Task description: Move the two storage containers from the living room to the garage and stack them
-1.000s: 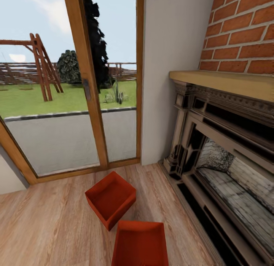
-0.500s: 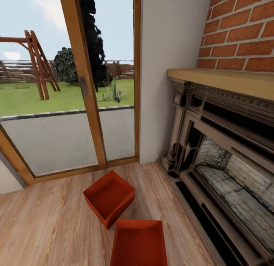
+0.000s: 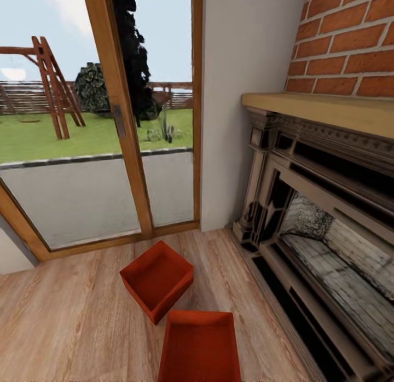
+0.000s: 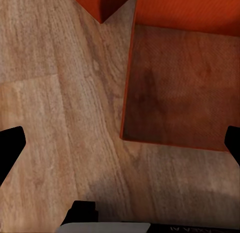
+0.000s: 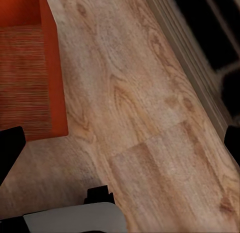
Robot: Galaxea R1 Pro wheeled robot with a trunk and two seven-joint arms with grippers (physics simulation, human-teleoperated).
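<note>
Since a second ago our head view has shifted slightly, the whole scene sliding a little up and left in the picture; that is camera motion, and the two storage containers lie as they did relative to each other. We are in the living room: light wood-plank floor [image 3: 65,322], glass doors [image 3: 98,152] on the far left, dark fireplace [image 3: 306,229] on the right. Far container [image 3: 157,279] sits angled, one corner pointing toward us; near container [image 3: 200,346] sits square, just in front of it, corner almost touching its far wall. Both empty, open side up. Left gripper [image 4: 120,143] hovers over the near container's left wall [image 4: 127,83], fingers spread wide, one dark tip at each edge of the wrist picture, holding nothing. Right gripper [image 5: 120,143] is likewise spread wide and empty, over bare planks just right of the same container [image 5: 27,68], with the fireplace base [image 5: 200,48] beyond. We judge the step in hand to be the approach for a first pick-up. To do it well: centre on the near container, bring one gripper down astride each side wall, pinch the rims evenly, and lift level, minding the far container's corner and the fireplace base on the right.
</note>
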